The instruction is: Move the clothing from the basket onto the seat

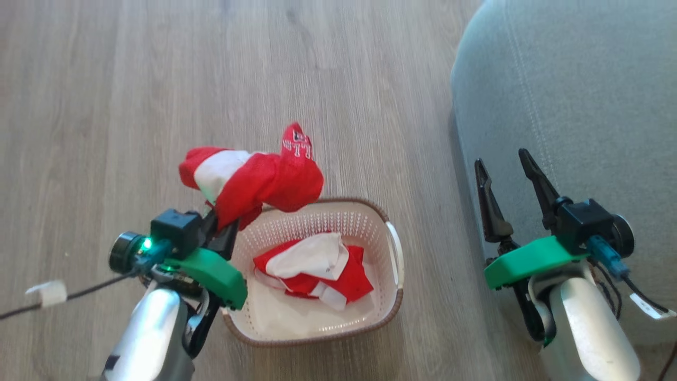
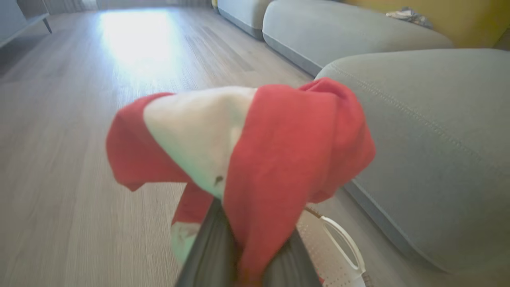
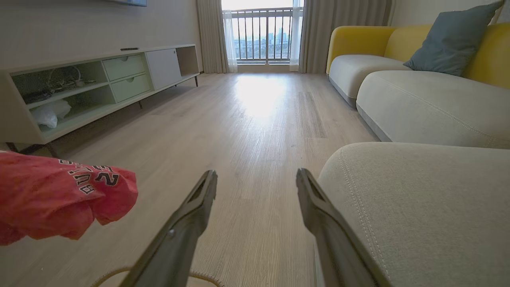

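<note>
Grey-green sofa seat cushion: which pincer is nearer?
Right. The right pincer hangs open at the edge of the grey-green fabric seat cushion; the left pincer, shut on a red-and-white garment, is at the left edge of the cream perforated basket.

Left gripper (image 1: 223,228) tips buried in red garment (image 1: 262,182)

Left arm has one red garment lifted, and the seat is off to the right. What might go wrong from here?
1. The left gripper pinches the red garment at a bunched fold, with most of it hanging loose; it may slip out and land on the floor before reaching the seat.
2. The right gripper stands open between basket and seat; the trailing cloth could catch on its fingers during the carry.
</note>
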Tool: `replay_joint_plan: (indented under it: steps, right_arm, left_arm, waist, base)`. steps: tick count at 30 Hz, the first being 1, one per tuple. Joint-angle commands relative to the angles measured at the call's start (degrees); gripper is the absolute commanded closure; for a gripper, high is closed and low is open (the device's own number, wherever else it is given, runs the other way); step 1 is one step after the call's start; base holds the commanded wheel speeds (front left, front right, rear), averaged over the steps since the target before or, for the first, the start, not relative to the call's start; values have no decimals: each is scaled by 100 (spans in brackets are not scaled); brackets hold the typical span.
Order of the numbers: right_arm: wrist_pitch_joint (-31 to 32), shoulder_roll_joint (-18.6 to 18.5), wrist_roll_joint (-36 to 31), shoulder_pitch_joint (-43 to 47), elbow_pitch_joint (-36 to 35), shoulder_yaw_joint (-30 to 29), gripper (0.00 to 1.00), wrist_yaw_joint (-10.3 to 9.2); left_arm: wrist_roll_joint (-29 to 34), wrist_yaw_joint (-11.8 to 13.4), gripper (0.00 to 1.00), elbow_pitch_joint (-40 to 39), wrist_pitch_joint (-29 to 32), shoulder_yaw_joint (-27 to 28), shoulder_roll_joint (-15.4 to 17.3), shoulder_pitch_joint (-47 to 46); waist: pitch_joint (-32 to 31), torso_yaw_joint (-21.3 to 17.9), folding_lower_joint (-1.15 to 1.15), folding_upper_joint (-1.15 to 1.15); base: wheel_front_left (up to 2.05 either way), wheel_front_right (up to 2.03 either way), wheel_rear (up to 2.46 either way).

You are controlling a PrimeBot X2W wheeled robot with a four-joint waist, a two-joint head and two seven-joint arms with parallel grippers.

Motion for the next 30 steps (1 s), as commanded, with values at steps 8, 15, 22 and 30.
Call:
replay_joint_plan:
  steps: [8, 15, 22, 30]
  right_arm:
    - [-12, -40, 127, 305, -359, 431, 0, -1]
    - [-12, -40, 86, 511, -456, 591, 0, -1]
    - [-12, -40, 72, 646, -479, 645, 0, -1]
    - [-12, -40, 112, 677, -477, 624, 0, -1]
  left_arm:
    - [316, -72, 100, -1726, -56, 1185, -342, 573]
    - [414, -117, 100, -2762, -56, 1715, -493, 692]
    - [345, -132, 100, -3533, -56, 1983, -540, 604]
    - [304, -141, 100, -3931, -56, 1106, -546, 582]
  waist:
    - [-633, 108, 1, 0]
    - [-800, 130, 1, 0]
    - [-860, 114, 1, 0]
    - [-877, 107, 1, 0]
  base:
    - [0, 0, 0]
    - [0, 0, 0]
    - [0, 0, 0]
    - [0, 0, 0]
